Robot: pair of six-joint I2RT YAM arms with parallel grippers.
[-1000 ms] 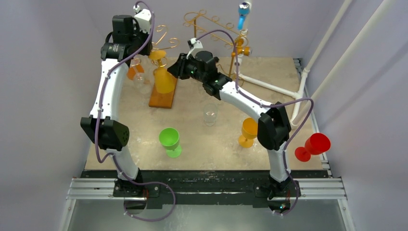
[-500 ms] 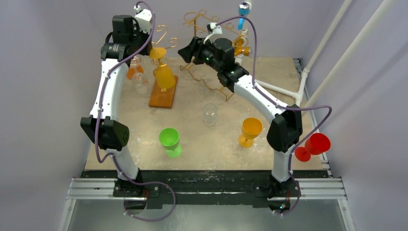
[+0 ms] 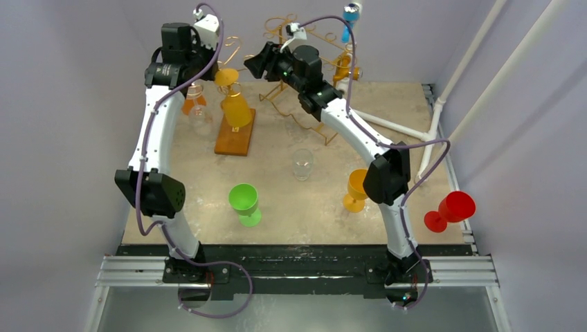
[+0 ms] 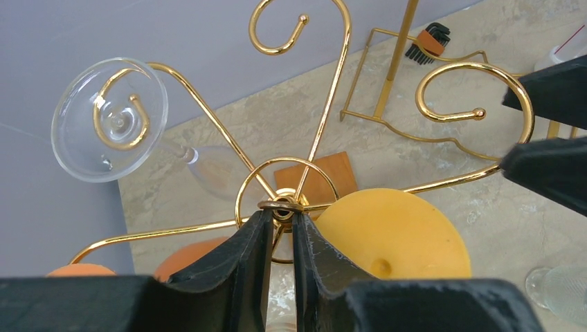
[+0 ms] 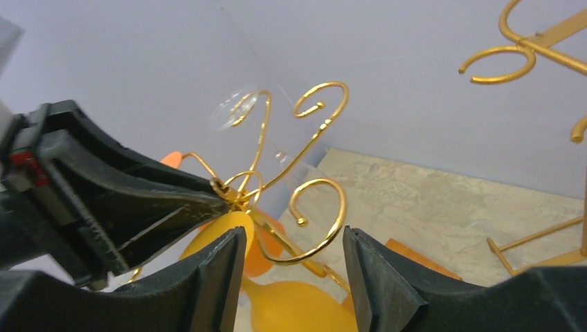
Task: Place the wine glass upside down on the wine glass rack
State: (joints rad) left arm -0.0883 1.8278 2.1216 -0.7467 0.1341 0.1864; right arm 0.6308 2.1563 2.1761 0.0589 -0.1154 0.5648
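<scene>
Left gripper [image 4: 280, 216] is clamped tight on the top ring [image 4: 285, 205] of the wine glass rack [image 3: 234, 138]. Right gripper [image 5: 292, 238] is held spread wide and empty beside a hook [image 4: 471, 65]. The yellow wine glass [image 4: 391, 232] is hung upside down on the rack, at 4 o'clock from that ring, a clear glass [image 4: 109, 117] at 10 o'clock.

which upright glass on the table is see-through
The clear glass mid-table, between the green glass and the orange glass; every other upright one is coloured.
</scene>
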